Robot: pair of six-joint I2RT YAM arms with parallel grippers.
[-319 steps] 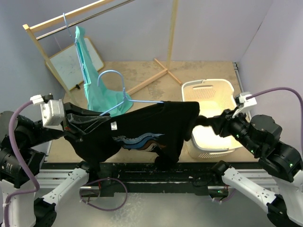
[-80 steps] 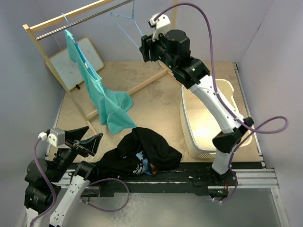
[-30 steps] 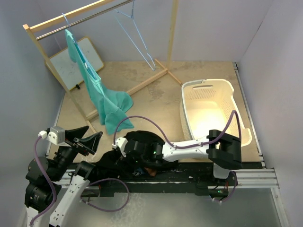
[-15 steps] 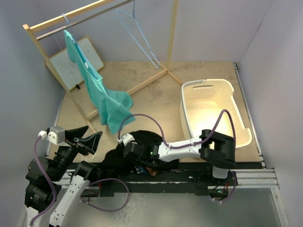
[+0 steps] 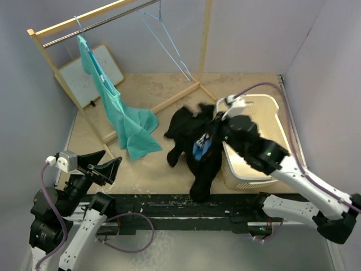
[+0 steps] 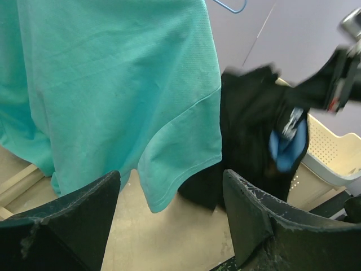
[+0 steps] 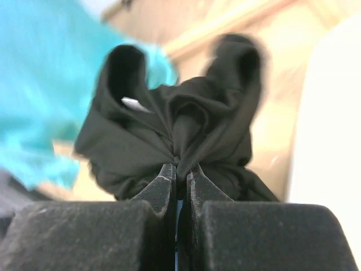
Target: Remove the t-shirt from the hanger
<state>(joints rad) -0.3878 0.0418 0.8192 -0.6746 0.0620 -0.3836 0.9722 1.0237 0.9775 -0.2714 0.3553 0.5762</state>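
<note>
The black t-shirt (image 5: 194, 144) is held up in the middle of the frame, just beside the white basket (image 5: 277, 107). It is pinched tight in the right hand (image 7: 180, 172). The left hand (image 5: 110, 158) is spread apart at the lower left. The blue hanger (image 5: 169, 48) is hung on the rail at the top.

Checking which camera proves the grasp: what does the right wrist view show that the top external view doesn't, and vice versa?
Only the right wrist view: the right gripper shut on a bunched fold of the black t-shirt. Only the top external view: the top of the wooden rack, the bare blue hanger on its rod, and the left gripper open at the near left. Both: the black t-shirt, the teal shirt, and the white basket, which is only a blurred white edge in the wrist view.
</note>
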